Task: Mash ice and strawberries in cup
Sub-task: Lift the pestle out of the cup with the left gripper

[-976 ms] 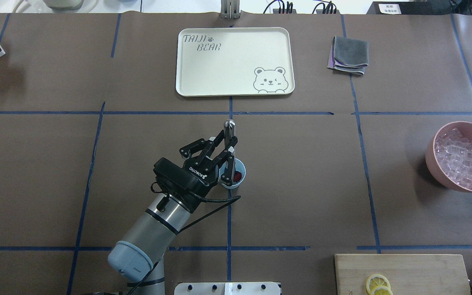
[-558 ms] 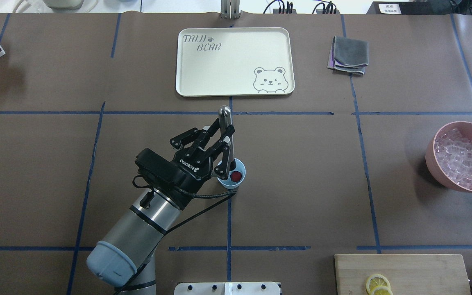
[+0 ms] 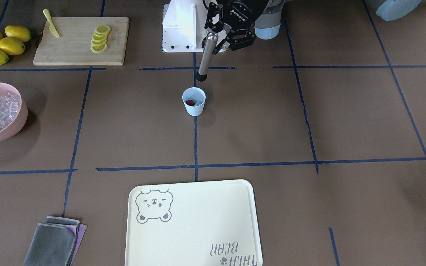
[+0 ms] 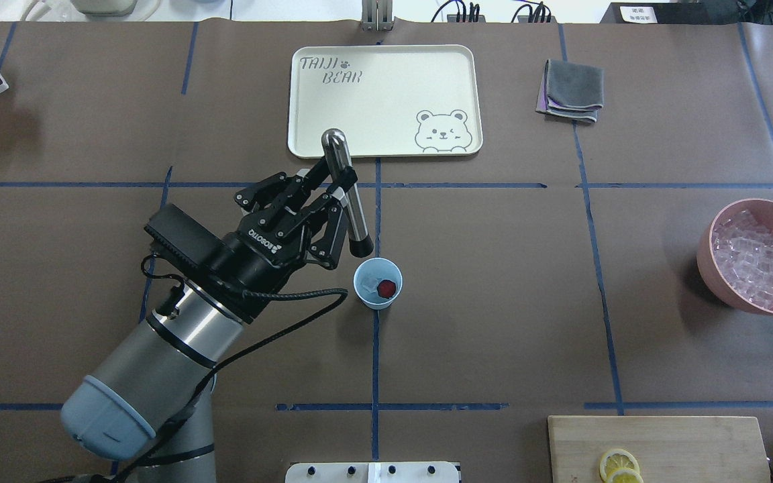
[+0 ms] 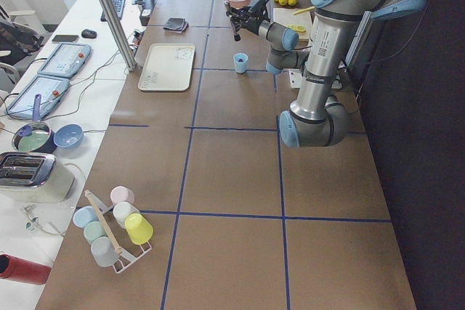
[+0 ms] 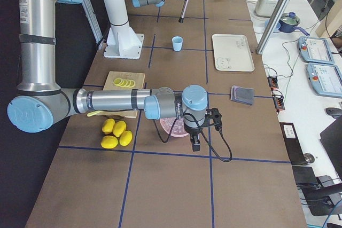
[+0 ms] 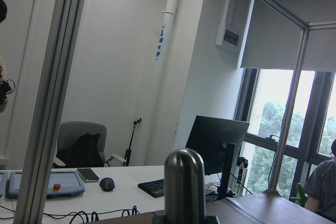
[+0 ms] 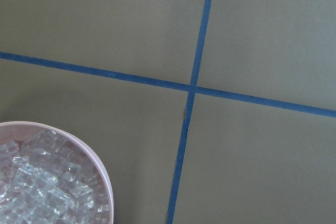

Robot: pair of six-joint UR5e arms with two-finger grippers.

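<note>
Clamping a steel muddler (image 4: 357, 231), left tool (image 4: 341, 216) poised above, just beside the cup (image 4: 366, 285).

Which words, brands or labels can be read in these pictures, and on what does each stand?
"TAIJI BEAR": on the cream rectangular plastic tray.
"ROBOTIQ": on the black left gripper that holds the steel muddler.
The white card beyond the table: too blurred to read.

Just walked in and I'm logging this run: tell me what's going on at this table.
The left claw is clamped on a metal muddler, held tilted with its dark tip above the blue cup, off to one side and not in it. The cup holds a strawberry. The right claw hangs by the pink bowl of ice; whether it is open is unclear.
</note>
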